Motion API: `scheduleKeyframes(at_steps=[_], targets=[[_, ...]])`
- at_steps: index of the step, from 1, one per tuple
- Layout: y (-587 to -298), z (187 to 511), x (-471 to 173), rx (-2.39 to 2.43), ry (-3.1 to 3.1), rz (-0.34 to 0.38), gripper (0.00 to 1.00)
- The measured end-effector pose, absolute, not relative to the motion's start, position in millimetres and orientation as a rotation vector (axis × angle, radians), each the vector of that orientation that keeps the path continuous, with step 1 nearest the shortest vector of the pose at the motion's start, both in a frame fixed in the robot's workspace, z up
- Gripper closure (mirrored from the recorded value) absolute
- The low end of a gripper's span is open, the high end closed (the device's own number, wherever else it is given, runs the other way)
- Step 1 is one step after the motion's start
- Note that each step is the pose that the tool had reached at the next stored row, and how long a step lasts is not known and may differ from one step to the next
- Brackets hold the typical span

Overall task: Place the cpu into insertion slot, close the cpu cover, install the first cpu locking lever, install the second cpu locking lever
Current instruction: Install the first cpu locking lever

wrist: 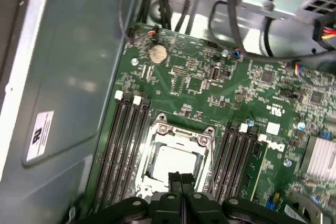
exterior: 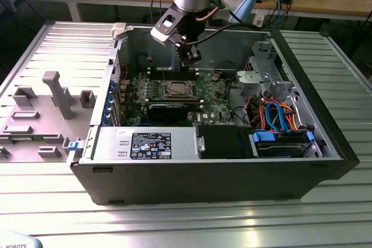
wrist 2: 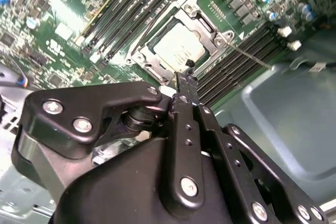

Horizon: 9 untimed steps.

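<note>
I see a ribbed metal table [exterior: 232, 222] beneath the pincer [exterior: 190, 60], a cluttered wooden bench [exterior: 343, 9] well behind it.

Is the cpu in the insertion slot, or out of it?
In: the cpu lies flat inside the insertion slot, within its silvery rim.

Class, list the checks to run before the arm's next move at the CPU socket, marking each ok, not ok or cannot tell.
1. cpu seated in slot: ok.
2. cover down over cpu: ok.
3. pincer shut, holding nothing: ok.
4. pincer tip at the slot's edge: ok.
5. levers latched: cannot tell.
</note>
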<state>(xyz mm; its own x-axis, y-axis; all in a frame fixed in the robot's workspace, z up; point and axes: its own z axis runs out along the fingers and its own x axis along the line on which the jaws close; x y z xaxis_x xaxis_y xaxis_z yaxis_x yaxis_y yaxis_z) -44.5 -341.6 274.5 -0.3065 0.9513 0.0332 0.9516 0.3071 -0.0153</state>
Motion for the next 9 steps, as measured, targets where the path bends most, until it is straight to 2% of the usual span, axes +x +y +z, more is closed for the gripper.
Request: scheduleKeyframes(at_steps=[9], targets=[[-341.6,273.8,-44.5,-1.573,-2.678,-0.005,0.89]])
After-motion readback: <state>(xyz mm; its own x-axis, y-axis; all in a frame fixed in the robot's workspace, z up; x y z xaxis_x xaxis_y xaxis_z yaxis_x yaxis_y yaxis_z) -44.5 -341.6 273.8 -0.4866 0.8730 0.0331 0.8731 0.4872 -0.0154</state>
